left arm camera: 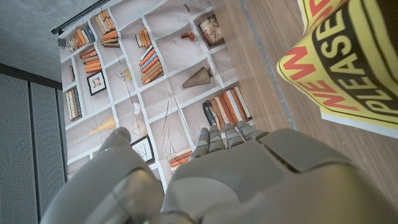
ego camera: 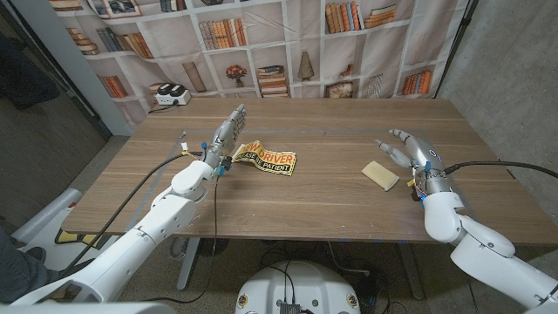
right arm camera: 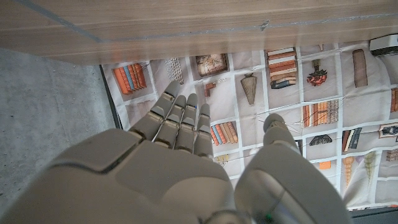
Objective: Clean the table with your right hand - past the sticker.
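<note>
both my hands hold nothing. my right hand (ego camera: pixel 415 152) hovers with fingers spread, the sponge (ego camera: pixel 380 174) just beside it at eight o'clock. my left hand (ego camera: pixel 226 135), fingers straight, stands beside the sticker (ego camera: pixel 264 157), mid-table, at nine o'clock of the sponge.

Bookshelf-print backdrop (ego camera: pixel 288 44), white power strip (ego camera: pixel 171 94) at table's far edge

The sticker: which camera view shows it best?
The head view: the whole yellow sticker lies on the table, beside the left robot hand. The left wrist view shows one curled corner with part of the lettering. The right wrist view faces the bookshelf backdrop instead.
</note>
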Robot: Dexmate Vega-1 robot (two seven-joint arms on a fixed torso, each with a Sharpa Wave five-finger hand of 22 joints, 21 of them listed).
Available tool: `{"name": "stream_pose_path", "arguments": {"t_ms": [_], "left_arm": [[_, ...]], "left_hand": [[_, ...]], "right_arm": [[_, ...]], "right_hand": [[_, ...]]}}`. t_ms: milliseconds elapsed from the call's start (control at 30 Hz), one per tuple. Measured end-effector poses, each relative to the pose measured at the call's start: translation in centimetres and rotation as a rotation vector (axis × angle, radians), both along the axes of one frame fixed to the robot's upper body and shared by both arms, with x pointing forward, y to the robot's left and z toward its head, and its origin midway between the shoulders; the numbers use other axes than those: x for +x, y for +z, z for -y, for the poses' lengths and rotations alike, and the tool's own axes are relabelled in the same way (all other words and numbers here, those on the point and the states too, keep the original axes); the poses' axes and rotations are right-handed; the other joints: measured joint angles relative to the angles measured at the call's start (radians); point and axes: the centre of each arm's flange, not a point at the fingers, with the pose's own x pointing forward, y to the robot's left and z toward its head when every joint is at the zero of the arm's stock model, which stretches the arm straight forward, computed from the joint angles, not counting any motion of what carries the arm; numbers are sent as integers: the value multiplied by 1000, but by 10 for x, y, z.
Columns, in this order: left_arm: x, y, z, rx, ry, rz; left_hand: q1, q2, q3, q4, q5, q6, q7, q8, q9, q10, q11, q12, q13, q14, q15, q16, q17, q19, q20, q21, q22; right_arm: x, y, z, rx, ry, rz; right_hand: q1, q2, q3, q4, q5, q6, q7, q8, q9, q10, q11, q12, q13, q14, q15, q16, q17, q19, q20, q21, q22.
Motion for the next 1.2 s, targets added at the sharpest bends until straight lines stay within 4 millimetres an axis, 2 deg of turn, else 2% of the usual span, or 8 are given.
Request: {"name": "stream_pose_path", "arguments": {"t_ms": [100,267,833,1200], "left_arm": [[0,0,0,-1,1,0],[-2,1,1,1,3,0],[4,-3,13,25,0,-27],[11,-7,16,34,-18,-44]], "left_hand": [[0,0,-1,-1,0,0,0,0,0,0,0,0,0,0,0,-4,0,0,0,0,0],[-6,12,-3,-3,0,0,0,-8,0,0,0,0,0,0,0,-4,0,-6,-6,0,0],[3,2,-6,0,0,0,0,-8,0,-5,5,-9,0,0,0,-4,0,-5,-5,0,0],[5,6,-6,0,-7,0,0,-8,0,-5,5,-8,0,-11,3,-4,5,-17,-5,0,5]], "right_arm": [[-1,0,-1,-5,1,-7],[-1,-3,0,-16,-7,-37],[4,-11,0,-60,-32,-116],[7,-14,-3,-82,-43,-149]], "right_hand": [[0,0,0,-8,0,5,5,0,0,5,5,0,0,0,0,0,0,0,0,0,0],[5,-5,0,-8,0,8,8,0,0,9,1,0,0,4,3,0,-3,0,0,0,0],[36,-17,2,-15,0,18,18,0,0,21,11,4,0,7,7,0,-3,0,0,-15,0],[65,-46,-1,-29,0,18,18,0,0,20,10,-5,0,3,11,-9,-3,0,0,-31,-3]]}}
